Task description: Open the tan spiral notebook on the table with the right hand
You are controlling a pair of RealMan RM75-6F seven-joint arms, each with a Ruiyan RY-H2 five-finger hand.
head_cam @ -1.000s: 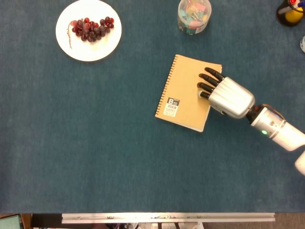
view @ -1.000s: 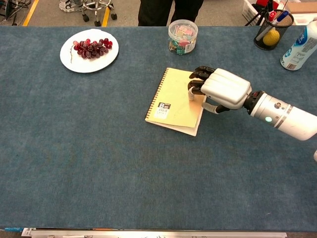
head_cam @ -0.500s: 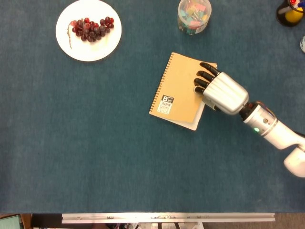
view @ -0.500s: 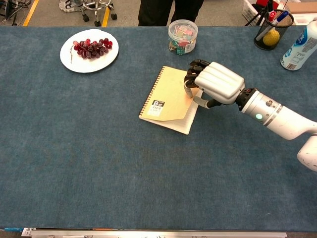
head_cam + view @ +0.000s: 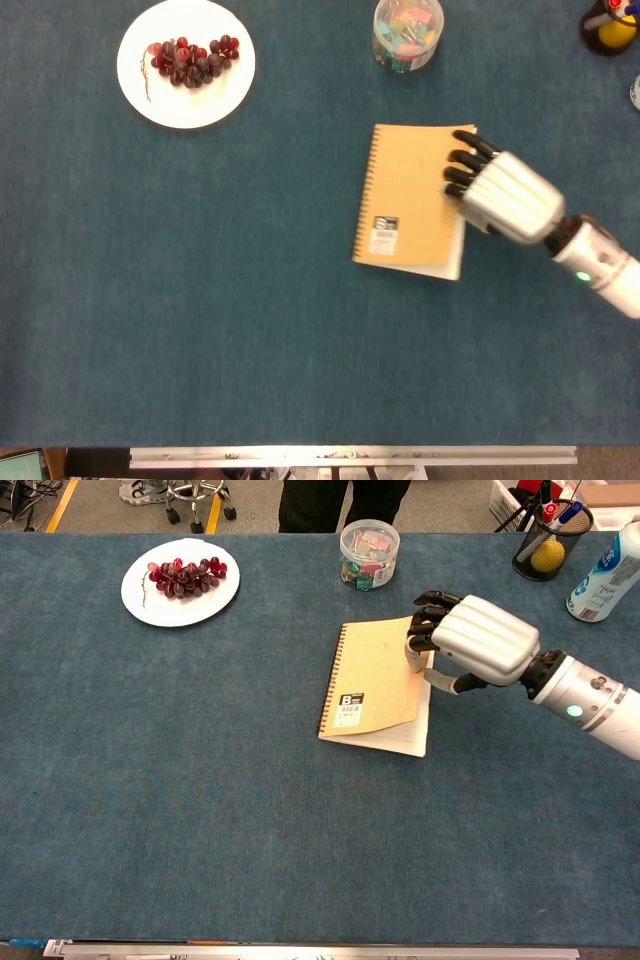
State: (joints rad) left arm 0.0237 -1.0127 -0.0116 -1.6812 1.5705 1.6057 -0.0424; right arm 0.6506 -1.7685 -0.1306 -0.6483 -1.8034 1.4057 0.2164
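The tan spiral notebook (image 5: 408, 198) (image 5: 375, 685) lies right of the table's middle, its spiral binding on the left and a small black-and-white label near its lower edge. My right hand (image 5: 503, 192) (image 5: 482, 640) reaches in from the right. Its dark fingertips (image 5: 462, 166) curl over the right edge of the cover, and the thumb (image 5: 441, 681) sits at that edge below them. The cover stands slightly raised on that side, with white pages (image 5: 402, 741) showing beneath it. My left hand is in neither view.
A white plate of red grapes (image 5: 186, 62) (image 5: 180, 580) sits at the far left. A clear jar of colourful clips (image 5: 407, 33) (image 5: 369, 553) stands just beyond the notebook. A black mesh pen cup (image 5: 551, 540) and a white bottle (image 5: 607, 565) stand far right.
The hand and notebook slid left, then back to the right together. The notebook has turned so its spiral now runs nearly straight up and down, and more white page shows under the cover.
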